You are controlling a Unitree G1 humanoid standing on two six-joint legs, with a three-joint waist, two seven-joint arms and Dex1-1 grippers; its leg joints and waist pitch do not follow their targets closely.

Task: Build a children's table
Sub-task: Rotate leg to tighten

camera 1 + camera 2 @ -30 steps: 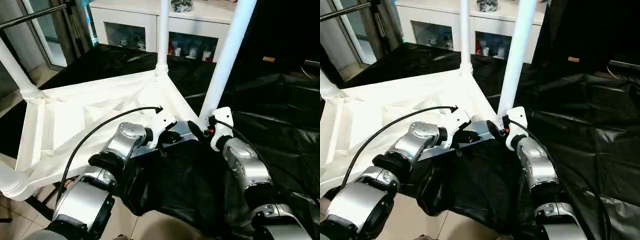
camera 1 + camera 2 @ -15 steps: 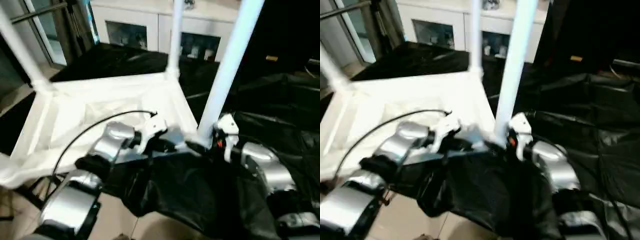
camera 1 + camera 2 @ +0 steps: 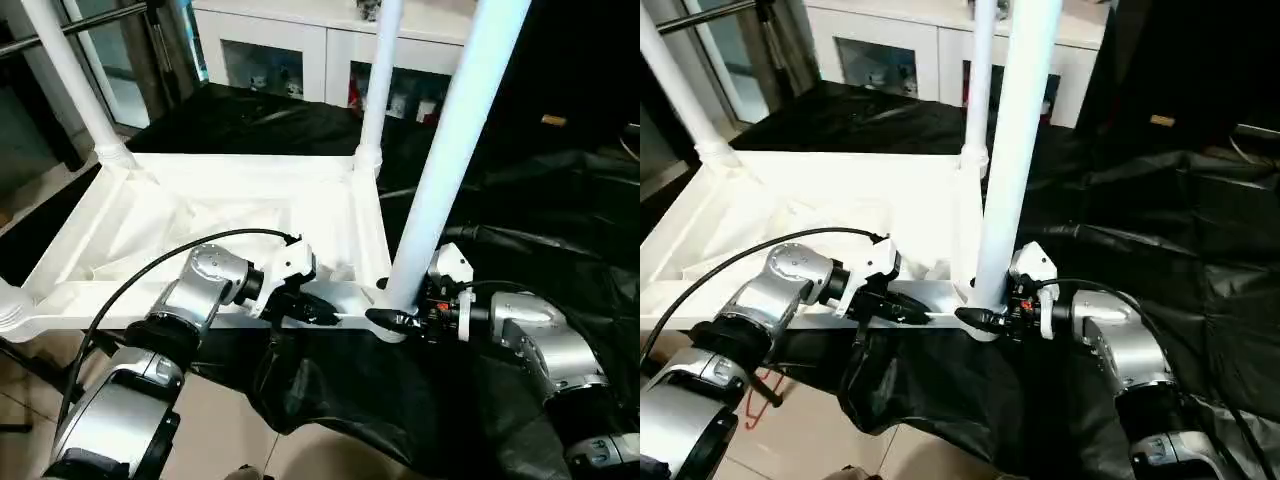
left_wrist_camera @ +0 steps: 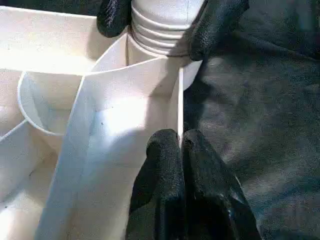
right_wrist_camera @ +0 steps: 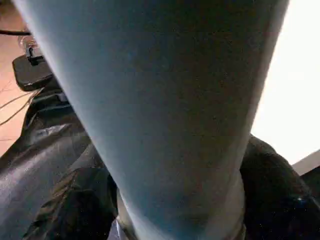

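The right claw (image 3: 392,318) grips the base of the nearest leg (image 3: 452,140); the left claw (image 3: 318,312) pinches the upturned tabletop (image 3: 230,225) rim at nine o'clock of that corner. Keep the rim braced and turn the leg squarely, I judge. Four legs stand in sockets on one tabletop over the black-draped desk (image 3: 560,200).

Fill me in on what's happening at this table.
A robot is assembling a white children's table, whose tabletop lies upside down on black sheeting. The left gripper is shut, pinching a thin rib near one corner. The right gripper straddles the base of the near leg at its socket. Three other legs already stand up.
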